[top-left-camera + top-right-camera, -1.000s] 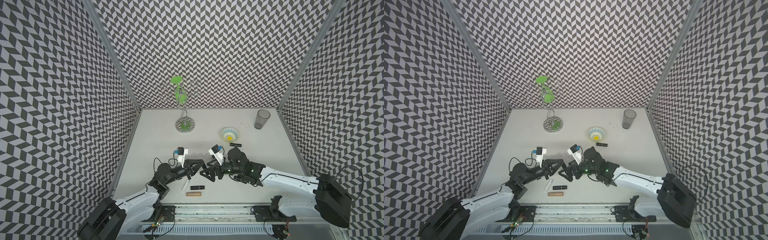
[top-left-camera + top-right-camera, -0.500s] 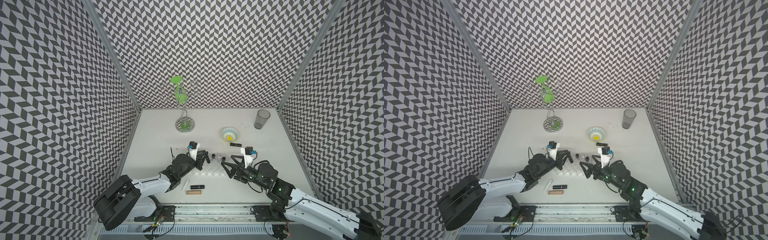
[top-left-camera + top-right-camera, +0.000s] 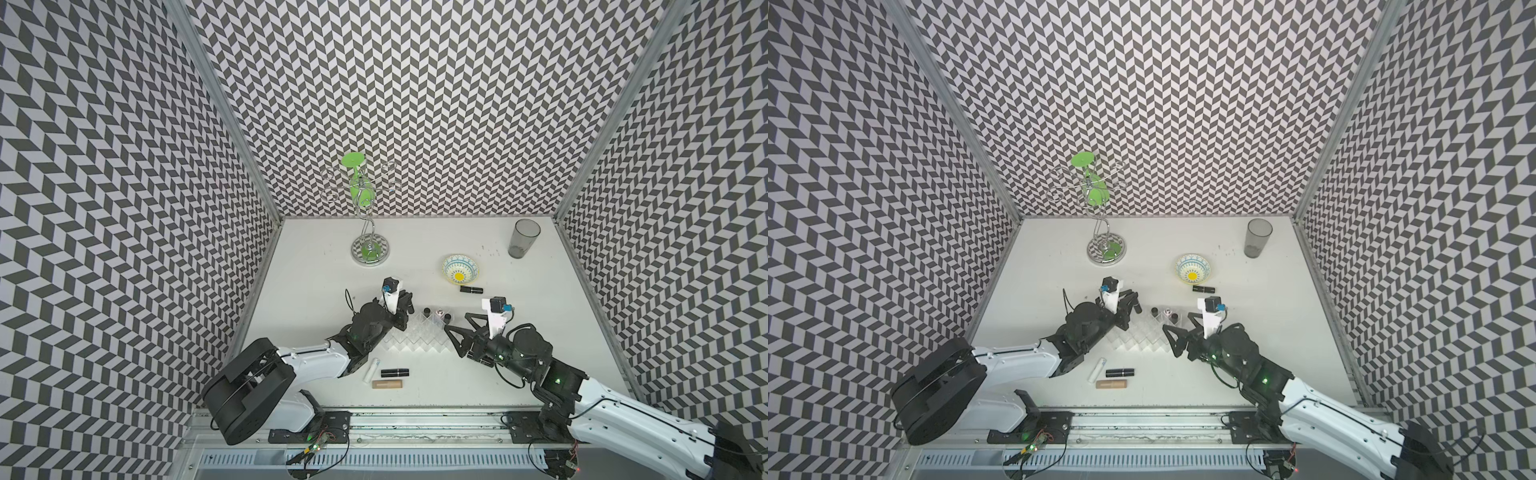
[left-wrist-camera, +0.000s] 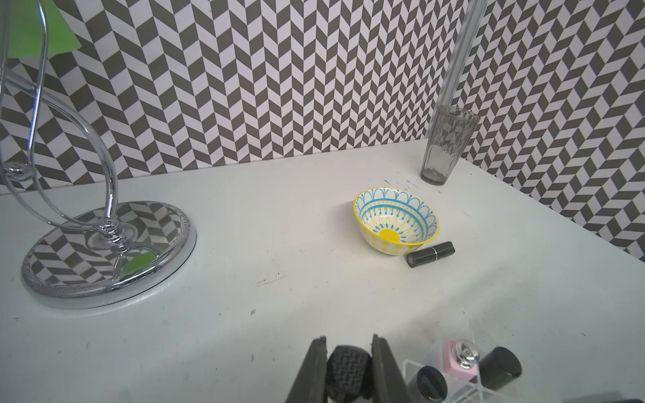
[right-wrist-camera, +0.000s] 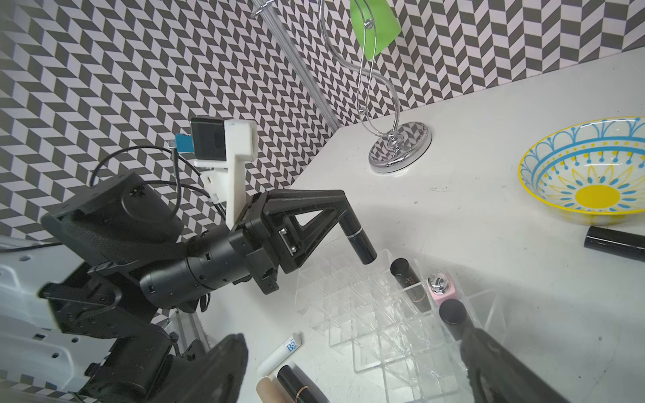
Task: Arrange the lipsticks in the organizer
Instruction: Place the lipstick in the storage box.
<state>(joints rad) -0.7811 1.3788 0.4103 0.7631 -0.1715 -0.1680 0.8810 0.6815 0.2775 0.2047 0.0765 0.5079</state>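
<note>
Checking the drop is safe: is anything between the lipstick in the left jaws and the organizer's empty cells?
Nothing visible does. The black lipstick in the left gripper's jaws hangs by the organizer's far corner; the cells nearest it look empty, and three standing lipsticks sit farther along.

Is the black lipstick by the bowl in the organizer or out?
Out: the lipstick lies flat on the table beside the bowl, apart from the organizer.

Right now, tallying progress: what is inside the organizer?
Three standing tubes in the organizer's back row: two black lipsticks, one pink tube. The left end effector, gripping another black lipstick, covers some end cells.
</note>
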